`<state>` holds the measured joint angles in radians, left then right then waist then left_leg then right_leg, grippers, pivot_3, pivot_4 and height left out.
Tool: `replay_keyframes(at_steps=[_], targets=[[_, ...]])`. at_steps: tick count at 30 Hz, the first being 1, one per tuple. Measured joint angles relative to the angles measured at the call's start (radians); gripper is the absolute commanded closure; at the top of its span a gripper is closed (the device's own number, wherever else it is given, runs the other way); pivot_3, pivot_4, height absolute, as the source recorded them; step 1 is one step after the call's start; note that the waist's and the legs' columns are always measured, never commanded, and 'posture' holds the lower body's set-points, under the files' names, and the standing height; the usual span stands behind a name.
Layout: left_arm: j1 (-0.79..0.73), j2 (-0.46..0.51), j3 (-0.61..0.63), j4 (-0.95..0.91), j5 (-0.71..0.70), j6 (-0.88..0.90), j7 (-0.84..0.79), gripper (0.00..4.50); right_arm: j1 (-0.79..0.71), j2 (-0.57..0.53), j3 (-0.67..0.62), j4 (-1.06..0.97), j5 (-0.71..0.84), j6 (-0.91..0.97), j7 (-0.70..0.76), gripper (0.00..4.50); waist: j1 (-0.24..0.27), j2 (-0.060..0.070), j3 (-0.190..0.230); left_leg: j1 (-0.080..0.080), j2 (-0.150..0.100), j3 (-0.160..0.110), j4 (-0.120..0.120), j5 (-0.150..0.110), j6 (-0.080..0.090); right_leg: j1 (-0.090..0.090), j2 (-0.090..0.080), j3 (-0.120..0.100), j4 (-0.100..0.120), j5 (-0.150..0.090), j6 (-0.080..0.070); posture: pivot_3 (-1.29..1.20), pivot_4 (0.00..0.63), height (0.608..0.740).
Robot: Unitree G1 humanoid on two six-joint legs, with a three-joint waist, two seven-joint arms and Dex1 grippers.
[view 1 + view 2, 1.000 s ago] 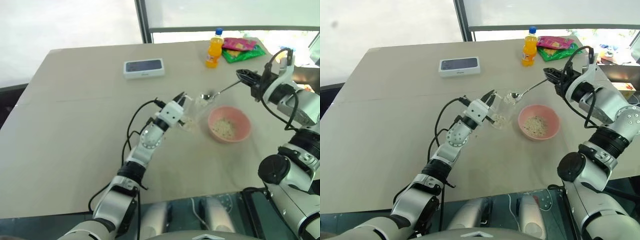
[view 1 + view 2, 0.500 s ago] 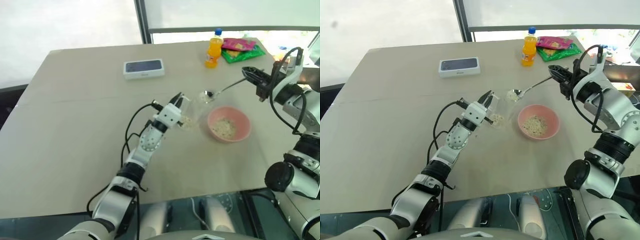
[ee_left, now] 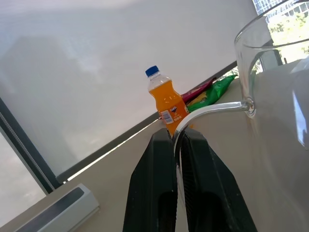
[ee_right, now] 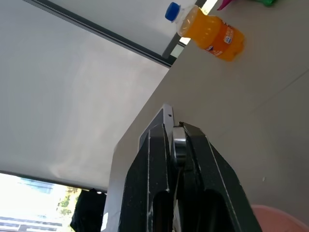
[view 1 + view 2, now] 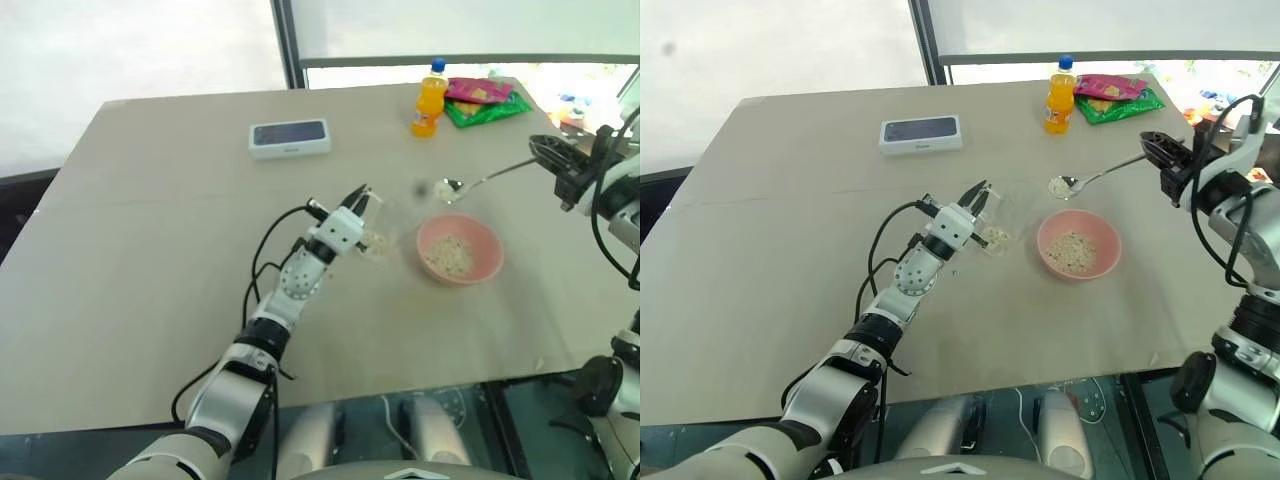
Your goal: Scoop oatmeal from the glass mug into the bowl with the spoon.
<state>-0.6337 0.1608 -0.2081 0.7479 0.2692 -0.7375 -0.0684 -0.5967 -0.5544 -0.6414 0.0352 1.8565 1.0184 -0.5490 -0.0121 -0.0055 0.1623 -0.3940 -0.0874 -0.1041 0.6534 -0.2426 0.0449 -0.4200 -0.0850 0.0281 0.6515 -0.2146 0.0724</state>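
Note:
The clear glass mug [image 5: 386,228] is tilted over the table just left of the bowl, with pale oatmeal [image 5: 994,238] in its lower part. My left gripper [image 3: 176,136] is shut on the mug's handle [image 3: 212,108]. The pink bowl [image 5: 483,262] sits on the table with oatmeal [image 5: 450,256] in it. My right gripper [image 5: 546,151] is shut on the long handle of the silver spoon [image 5: 1102,173]. The spoon is held about level in the air, and its small end [image 5: 1060,186] hangs beyond the bowl's far rim with what looks like pale flakes on it.
An orange drink bottle [image 5: 428,97] and coloured snack packets [image 5: 487,99] stand at the far right of the table. A white box with a dark top [image 5: 289,138] lies at the far middle. The table's near edge runs well below the bowl.
My right gripper has carried the spoon to the right, away from the mug's mouth to beyond the bowl's far rim. The left gripper and mug have stayed put.

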Motion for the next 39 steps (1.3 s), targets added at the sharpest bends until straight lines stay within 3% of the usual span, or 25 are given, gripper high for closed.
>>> replay_keyframes(at_steps=[8, 16, 19, 24, 27, 31, 36, 39], targets=[[-0.011, -0.007, 0.008, 0.037, -0.046, -0.01, -0.03, 4.44, 0.154, -0.128, 0.061, -0.063, -0.029, -0.034, 0.053, 4.5, -0.003, 0.001, 0.0, 0.003, 0.001, 0.0, 0.0, 0.0, 0.001, 0.005, 0.001, 0.0, -0.004, 0.0, 0.0, 0.0, 0.15, 0.74], [0.008, -0.019, 0.023, 0.014, -0.096, 0.016, -0.068, 4.44, 0.087, -0.284, 0.327, -0.232, -0.417, -0.011, 0.308, 4.5, 0.0, 0.001, -0.001, 0.002, 0.001, -0.001, 0.0, 0.0, 0.001, 0.006, 0.001, -0.002, -0.007, 0.0, 0.001, 0.0, 0.15, 0.74], [0.013, -0.019, 0.023, 0.004, -0.099, 0.019, -0.076, 4.44, 0.028, -0.411, 0.481, -0.347, -0.629, -0.013, 0.476, 4.5, 0.002, 0.001, -0.001, 0.001, 0.001, -0.003, 0.0, -0.001, 0.001, 0.005, 0.001, -0.004, -0.01, 0.0, 0.001, 0.0, 0.15, 0.74], [0.025, -0.023, 0.024, -0.016, -0.114, 0.033, -0.085, 4.44, -0.02, -0.5, 0.627, -0.441, -0.838, -0.032, 0.709, 4.5, 0.003, 0.0, -0.001, -0.001, 0.001, -0.005, 0.0, -0.001, 0.0, 0.005, 0.0, -0.006, -0.011, 0.0, 0.001, 0.0, 0.15, 0.74], [0.031, -0.025, 0.025, -0.026, -0.121, 0.04, -0.092, 4.44, -0.024, -0.472, 0.631, -0.445, -0.866, -0.032, 0.764, 4.5, 0.004, -0.001, -0.001, -0.001, 0.001, -0.006, 0.0, -0.001, 0.0, 0.005, 0.0, -0.007, -0.011, 0.0, 0.001, 0.0, 0.15, 0.74], [0.043, -0.037, 0.03, -0.046, -0.149, 0.067, -0.127, 4.44, -0.085, -0.351, 0.495, -0.316, -0.787, 0.007, 0.716, 4.5, 0.017, -0.002, -0.001, -0.001, 0.0, -0.006, 0.0, -0.001, 0.0, 0.005, 0.0, -0.007, -0.011, 0.0, 0.0, 0.0, 0.15, 0.74], [0.062, -0.037, 0.042, -0.079, -0.194, 0.098, -0.189, 4.44, -0.256, -0.19, 0.323, -0.192, -0.62, 0.04, 0.555, 4.5, 0.026, -0.001, -0.001, -0.001, 0.0, -0.008, -0.001, -0.001, 0.0, 0.004, 0.0, -0.007, -0.011, 0.0, 0.0, 0.0, 0.15, 0.74], [0.073, -0.04, 0.043, -0.092, -0.202, 0.1, -0.203, 4.44, -0.276, -0.136, 0.32, -0.19, -0.55, 0.076, 0.496, 4.5, 0.028, -0.001, -0.001, -0.003, 0.0, -0.009, -0.001, -0.001, 0.0, 0.004, -0.002, -0.008, -0.011, 0.0, 0.0, 0.0, 0.15, 0.74]])
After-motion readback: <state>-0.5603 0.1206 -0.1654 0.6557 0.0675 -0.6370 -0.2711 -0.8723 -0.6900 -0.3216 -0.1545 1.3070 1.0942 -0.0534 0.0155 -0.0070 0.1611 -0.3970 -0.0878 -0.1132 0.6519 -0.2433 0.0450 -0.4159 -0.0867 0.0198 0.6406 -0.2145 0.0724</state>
